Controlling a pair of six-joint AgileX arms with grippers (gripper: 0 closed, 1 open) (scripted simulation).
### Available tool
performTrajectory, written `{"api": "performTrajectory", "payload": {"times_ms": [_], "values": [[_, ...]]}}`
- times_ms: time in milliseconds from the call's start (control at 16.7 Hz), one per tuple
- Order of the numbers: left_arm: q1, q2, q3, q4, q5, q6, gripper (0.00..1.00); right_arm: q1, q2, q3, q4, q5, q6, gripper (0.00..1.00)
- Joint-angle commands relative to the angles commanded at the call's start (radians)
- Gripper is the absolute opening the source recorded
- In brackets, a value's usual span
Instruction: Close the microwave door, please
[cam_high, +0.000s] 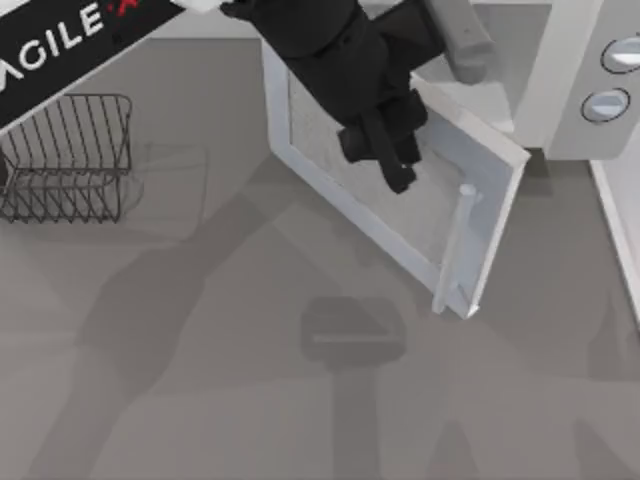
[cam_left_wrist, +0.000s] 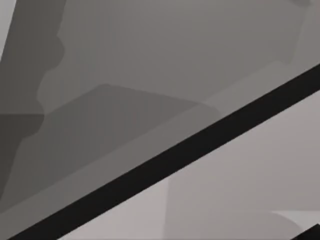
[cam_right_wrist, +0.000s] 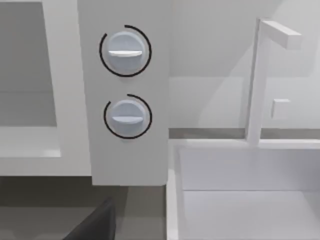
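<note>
The white microwave (cam_high: 570, 100) stands at the back right, with two round knobs (cam_high: 606, 104) on its side panel. The same knobs (cam_right_wrist: 125, 50) appear close up in the right wrist view. The microwave door (cam_high: 400, 210) stands open, swung out over the table at an angle. Its pale bar handle (cam_high: 452, 250) is at the free end. My left gripper (cam_high: 398, 172), black, reaches in from the back and sits over the door's greyish window, at or just above its surface. The left wrist view has grey surfaces crossed by a black diagonal band.
A dark wire rack (cam_high: 65, 155) stands at the back left. A white basin (cam_right_wrist: 240, 190) with an upright white frame (cam_right_wrist: 255, 85) lies right of the microwave. The grey tabletop (cam_high: 200, 400) stretches across the front.
</note>
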Motion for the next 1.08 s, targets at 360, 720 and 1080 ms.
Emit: {"api": "performTrajectory", "payload": {"times_ms": [360, 720, 1080], "values": [[0.001, -0.001, 0.000, 0.000, 0.000, -0.002, 0.00, 0.000, 0.000, 0.000, 0.000, 0.000, 0.000, 1.00], [-0.027, 0.035, -0.005, -0.037, -0.006, -0.037, 0.00, 0.000, 0.000, 0.000, 0.000, 0.000, 0.000, 1.00], [-0.033, 0.055, 0.081, -0.009, -0.016, -0.036, 0.00, 0.000, 0.000, 0.000, 0.000, 0.000, 0.000, 1.00]]}}
